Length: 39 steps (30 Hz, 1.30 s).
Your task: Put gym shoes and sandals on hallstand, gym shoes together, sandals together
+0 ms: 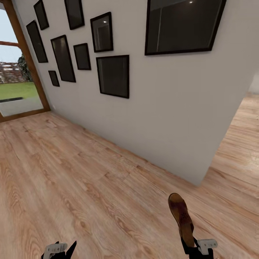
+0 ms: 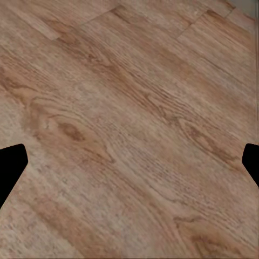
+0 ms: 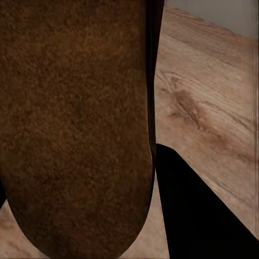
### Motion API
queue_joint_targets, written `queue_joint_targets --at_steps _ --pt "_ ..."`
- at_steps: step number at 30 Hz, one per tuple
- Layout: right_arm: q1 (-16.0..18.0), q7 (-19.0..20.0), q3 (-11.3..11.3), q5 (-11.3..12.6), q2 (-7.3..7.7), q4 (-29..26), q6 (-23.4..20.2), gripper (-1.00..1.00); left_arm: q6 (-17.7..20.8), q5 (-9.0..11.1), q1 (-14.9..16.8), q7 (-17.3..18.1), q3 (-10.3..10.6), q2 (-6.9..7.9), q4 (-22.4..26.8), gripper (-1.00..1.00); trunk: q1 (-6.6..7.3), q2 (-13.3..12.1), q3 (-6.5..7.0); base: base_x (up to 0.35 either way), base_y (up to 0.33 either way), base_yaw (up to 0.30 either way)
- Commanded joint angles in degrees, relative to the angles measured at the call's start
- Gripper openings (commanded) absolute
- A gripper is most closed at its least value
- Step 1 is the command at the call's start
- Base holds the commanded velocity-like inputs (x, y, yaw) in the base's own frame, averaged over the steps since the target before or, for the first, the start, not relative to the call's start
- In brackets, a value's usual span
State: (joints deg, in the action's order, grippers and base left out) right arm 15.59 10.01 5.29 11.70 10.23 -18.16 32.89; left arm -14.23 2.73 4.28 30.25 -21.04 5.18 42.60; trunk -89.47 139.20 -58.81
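Low at the right edge of the head view, the right gripper (image 1: pixel 197 248) holds a dark brown sandal (image 1: pixel 181 217) clear of the corridor floor (image 1: pixel 90 187), its fingers clamped on one end while the rest of the sandal points up and away toward the wall (image 1: pixel 172 118). From the right wrist view the sandal (image 3: pixel 75 124) looms close as a broad, grainy brown surface with a rounded end, and one black finger (image 3: pixel 199 216) lies right beside its edge; which face of the sandal is turned to the camera is hard to tell at this range, though it looks like the sole. Wood planks (image 3: pixel 210 102) run past behind it, with a strip of pale wall at the far corner. At the lower left of the head view sits the left gripper (image 1: pixel 59 250), low over the planks and holding nothing. Its wrist view looks straight down on bare grain (image 2: pixel 124 135), with the two dark fingertips (image 2: pixel 11 167) set wide apart at opposite sides, so the jaws stand spread. Beyond the arms, the white wall carries a cluster of black picture frames (image 1: pixel 113 75) and one larger frame (image 1: pixel 183 25) nearer the corner. At the far left a wood-framed glass door (image 1: pixel 16 90) shows grass outside, and past the wall's corner on the right the plank floor continues into another space
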Motion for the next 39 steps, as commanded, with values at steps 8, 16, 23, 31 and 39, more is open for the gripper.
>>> queue_joint_targets --at_steps 8,16,23,31,39 --pt "0.06 0.27 0.42 0.82 0.05 0.06 0.14 -1.0 -0.01 0.26 0.03 0.43 -0.15 0.0 -0.06 1.0 0.0 0.02 -0.05 0.022 0.018 -0.263" --pt "0.06 0.27 0.42 0.83 0.05 0.06 0.15 -1.0 -0.01 0.26 0.03 0.43 -0.15 0.0 -0.06 1.0 0.0 0.02 -0.05 0.001 0.001 -0.263" --pt "0.06 0.27 0.42 0.86 0.05 0.06 0.15 -1.0 -0.01 0.26 0.03 0.43 -0.15 0.0 -0.06 1.0 0.0 0.02 -0.05 0.0 0.0 -0.263" --pt "0.06 0.27 0.42 0.84 0.05 0.07 0.15 -1.0 -0.01 0.26 0.03 0.43 -0.15 0.0 -0.06 1.0 0.0 0.02 -0.05 0.0 0.0 -0.263" --pt "0.06 0.27 0.42 0.83 0.05 0.09 0.15 -1.0 -0.01 0.27 0.03 0.43 -0.15 0.0 -0.06 1.0 0.0 0.02 -0.05 0.0 0.0 -0.263"
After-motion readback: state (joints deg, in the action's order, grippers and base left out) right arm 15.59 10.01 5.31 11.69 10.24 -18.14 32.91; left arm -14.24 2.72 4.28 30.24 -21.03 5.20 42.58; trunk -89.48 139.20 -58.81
